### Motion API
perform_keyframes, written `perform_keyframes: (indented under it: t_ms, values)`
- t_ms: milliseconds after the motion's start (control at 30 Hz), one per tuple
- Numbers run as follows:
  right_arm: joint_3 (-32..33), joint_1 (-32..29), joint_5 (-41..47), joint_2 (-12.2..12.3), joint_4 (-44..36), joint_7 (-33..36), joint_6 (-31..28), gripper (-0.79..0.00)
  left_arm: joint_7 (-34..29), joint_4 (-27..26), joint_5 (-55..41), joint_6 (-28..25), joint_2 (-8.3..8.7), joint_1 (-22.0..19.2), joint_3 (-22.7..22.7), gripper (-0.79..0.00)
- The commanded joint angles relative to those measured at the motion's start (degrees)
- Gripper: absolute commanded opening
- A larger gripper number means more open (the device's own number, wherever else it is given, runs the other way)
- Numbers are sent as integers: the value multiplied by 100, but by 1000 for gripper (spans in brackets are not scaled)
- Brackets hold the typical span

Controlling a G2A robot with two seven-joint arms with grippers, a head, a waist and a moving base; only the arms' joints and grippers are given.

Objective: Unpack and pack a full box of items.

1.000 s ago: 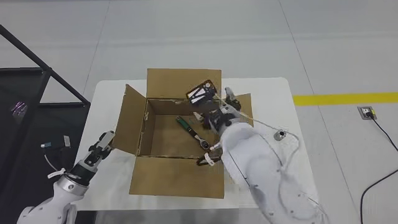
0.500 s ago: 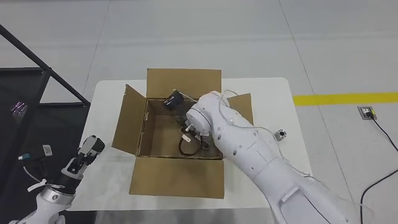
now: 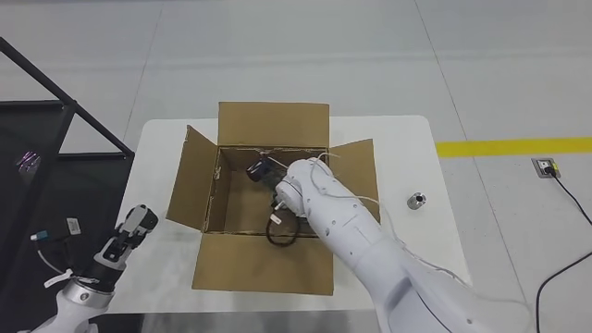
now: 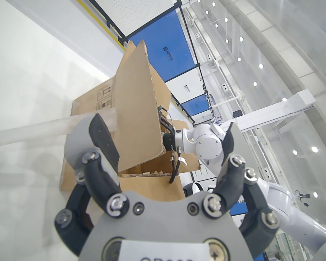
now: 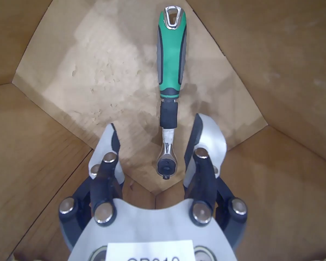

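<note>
White table (image 3: pixel 407 143); right arm (image 3: pixel 335 220) down inside box (image 3: pixel 273 122), fingers (image 5: pixel 204 134) apart above ratchet (image 5: pixel 171 55).

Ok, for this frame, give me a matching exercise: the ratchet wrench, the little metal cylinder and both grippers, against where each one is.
Things:
1. ratchet wrench
2. metal cylinder
3. left gripper
4. right gripper

Places:
A. open, outside the cardboard box, near its left flap
B. lying on the box floor
C. open, down inside the box
D. on the table, to the right of the box

Pairs: 1-B, 2-D, 3-A, 4-C
</note>
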Motion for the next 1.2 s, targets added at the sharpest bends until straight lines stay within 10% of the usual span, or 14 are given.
perform_keyframes:
  t_ms: [0, 900, 967, 1000, 1033, 1167]
  values:
    - [-16, 10, -1, -63, 140, -76, 46, -403, 2, 4, 12, -10, 0, 10, 6, 0]
    - [65, 62, 117, -273, 757, -517, 331, -440, 59, 6, 7, -27, -2, 64, -13, 0]
    - [65, 62, 117, -273, 757, -517, 331, -406, 59, 6, 7, -27, -2, 64, -13, 0]
    - [90, 78, 157, -272, 712, -658, 307, -296, -10, -102, 420, -188, 11, 77, -19, 0]
    - [121, 66, 195, -258, 745, -914, 212, -22, 149, -176, 1233, -448, 11, 158, 18, 0]
    - [122, 86, 170, -253, 779, -917, 87, 0, 508, -192, 1571, -485, -22, 235, 193, 0]
